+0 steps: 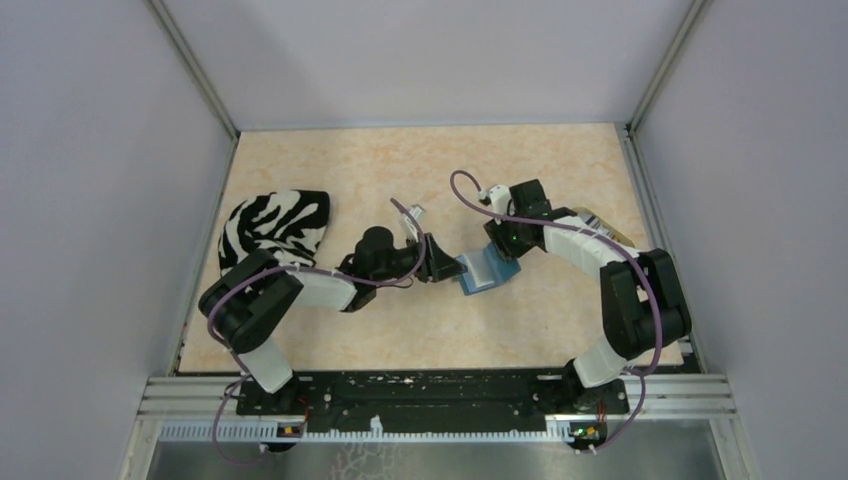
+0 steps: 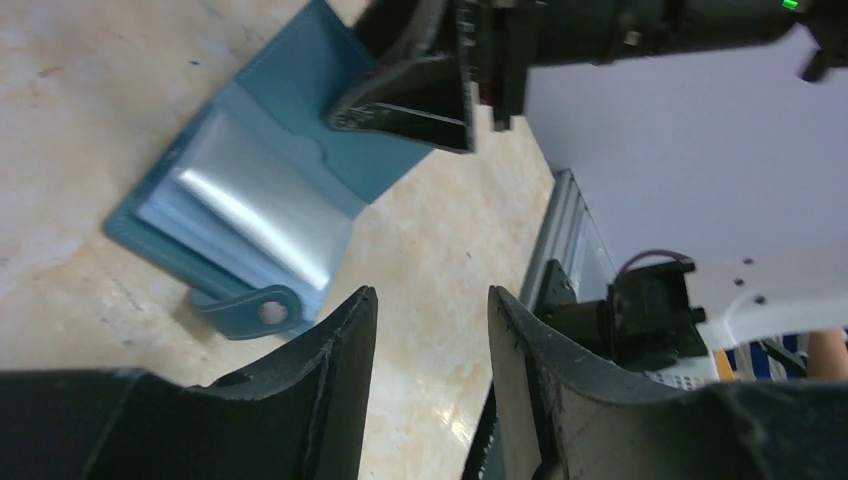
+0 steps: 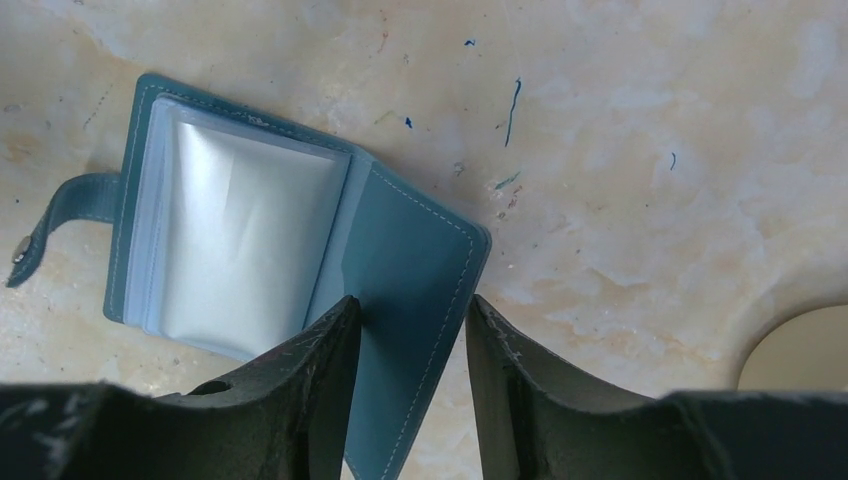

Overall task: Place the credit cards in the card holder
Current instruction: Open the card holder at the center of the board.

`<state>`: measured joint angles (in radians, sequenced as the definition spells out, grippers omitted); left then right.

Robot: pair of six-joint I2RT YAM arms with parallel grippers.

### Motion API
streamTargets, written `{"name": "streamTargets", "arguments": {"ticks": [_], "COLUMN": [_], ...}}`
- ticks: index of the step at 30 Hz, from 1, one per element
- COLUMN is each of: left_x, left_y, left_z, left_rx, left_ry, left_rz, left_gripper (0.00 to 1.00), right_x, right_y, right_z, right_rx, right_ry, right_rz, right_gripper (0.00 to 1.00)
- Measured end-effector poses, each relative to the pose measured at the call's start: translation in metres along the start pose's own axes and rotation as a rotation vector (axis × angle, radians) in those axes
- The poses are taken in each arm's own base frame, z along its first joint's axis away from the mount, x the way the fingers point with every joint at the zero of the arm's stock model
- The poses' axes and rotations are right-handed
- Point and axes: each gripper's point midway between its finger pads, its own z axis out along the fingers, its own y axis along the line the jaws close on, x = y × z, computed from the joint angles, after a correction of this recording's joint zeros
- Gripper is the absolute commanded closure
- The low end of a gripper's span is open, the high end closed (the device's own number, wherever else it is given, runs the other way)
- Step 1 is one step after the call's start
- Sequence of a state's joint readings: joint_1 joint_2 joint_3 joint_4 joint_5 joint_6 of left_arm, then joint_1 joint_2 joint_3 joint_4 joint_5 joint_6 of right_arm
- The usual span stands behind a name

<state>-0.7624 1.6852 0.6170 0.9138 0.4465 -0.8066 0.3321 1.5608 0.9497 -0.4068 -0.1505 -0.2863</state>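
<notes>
The teal card holder (image 1: 487,271) lies open at mid-table. In the right wrist view its clear sleeves (image 3: 240,240) show no card inside, and its snap tab (image 3: 60,215) points left. My right gripper (image 3: 410,305) is open above the holder's raised cover flap (image 3: 415,250), which stands between the jaws. My left gripper (image 2: 430,300) is open and empty beside the holder (image 2: 250,190), near the snap tab (image 2: 250,310). Some cards (image 1: 598,224) show partly behind the right arm; most are hidden.
A black-and-white zebra cloth (image 1: 277,228) lies at the left. The rim of a beige tray (image 3: 800,345) shows at the right of the holder. Grey walls close the table on three sides. The right gripper's fingers (image 2: 420,90) hang over the holder.
</notes>
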Motion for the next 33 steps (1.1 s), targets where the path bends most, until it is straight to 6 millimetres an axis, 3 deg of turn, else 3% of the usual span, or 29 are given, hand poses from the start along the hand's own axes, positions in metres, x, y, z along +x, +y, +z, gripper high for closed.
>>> {"name": "streamTargets", "arguments": {"ticks": [9, 20, 25, 33], "left_x": [0.007, 0.010, 0.008, 0.004], "left_y": [0.056, 0.081, 0.081, 0.065], "left_z": [0.029, 0.057, 0.062, 0.071], "left_rx": [-0.189, -0.229, -0.226, -0.149], "left_ry": [0.024, 0.053, 0.061, 0.077], "left_rz": [-0.045, -0.062, -0.066, -0.078], "left_gripper": [0.44, 0.44, 0.44, 0.45], "right_x": [0.001, 0.000, 0.000, 0.001], "right_y": [0.000, 0.004, 0.005, 0.015], "right_z": [0.000, 0.000, 0.000, 0.000], "right_rx": [-0.006, -0.030, -0.037, -0.092], "right_ry": [0.000, -0.004, -0.005, -0.005], "right_rz": [0.006, 0.007, 0.007, 0.014], "right_gripper": [0.60, 0.61, 0.61, 0.61]}}
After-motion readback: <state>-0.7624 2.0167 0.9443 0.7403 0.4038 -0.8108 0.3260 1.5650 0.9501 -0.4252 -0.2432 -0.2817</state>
